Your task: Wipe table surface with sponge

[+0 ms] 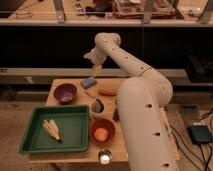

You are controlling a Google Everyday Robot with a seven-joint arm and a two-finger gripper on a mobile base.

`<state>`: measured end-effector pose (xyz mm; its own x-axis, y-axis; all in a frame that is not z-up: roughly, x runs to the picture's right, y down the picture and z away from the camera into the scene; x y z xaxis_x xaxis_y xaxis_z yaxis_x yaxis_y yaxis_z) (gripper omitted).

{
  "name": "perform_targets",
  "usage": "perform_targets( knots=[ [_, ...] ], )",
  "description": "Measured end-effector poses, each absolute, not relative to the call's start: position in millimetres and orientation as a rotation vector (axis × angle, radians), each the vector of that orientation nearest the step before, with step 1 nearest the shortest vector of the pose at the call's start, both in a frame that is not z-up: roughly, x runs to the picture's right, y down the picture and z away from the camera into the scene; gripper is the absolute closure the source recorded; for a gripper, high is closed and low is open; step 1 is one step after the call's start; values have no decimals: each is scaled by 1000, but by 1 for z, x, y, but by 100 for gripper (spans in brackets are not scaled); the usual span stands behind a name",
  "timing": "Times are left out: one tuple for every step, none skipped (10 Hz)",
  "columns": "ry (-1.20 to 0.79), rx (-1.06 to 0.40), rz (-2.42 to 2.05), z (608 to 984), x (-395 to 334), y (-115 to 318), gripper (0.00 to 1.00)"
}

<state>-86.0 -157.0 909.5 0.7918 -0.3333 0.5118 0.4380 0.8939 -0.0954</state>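
A small blue-grey sponge [89, 82] lies on the wooden table [120, 145] near its far edge, right of a purple bowl. My gripper [95, 70] hangs at the end of the white arm, just above and slightly right of the sponge, apart from it. It holds nothing that I can see.
A purple bowl [65, 92] stands at the far left. A green tray [56, 129] with corn-like pieces fills the front left. An orange carrot [107, 92], a small metal cup [97, 106], an orange bowl [102, 131] and a small can [104, 157] sit mid-table. My arm's body covers the table's right side.
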Motion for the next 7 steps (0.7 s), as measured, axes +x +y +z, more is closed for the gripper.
perform_targets(
  knots=[
    [-506,-219,-435,915,-93,-158,20],
    [-504,-222,-449,919,-100,-158,20],
    [-496,-230,-460,925,-103,-157,20],
    [-487,-236,-467,930,-104,-155,20],
    [-472,-248,-479,940,-106,-149,20],
    [-462,-256,-490,947,-109,-144,20],
    [-455,-263,-499,952,-113,-140,20]
  ],
)
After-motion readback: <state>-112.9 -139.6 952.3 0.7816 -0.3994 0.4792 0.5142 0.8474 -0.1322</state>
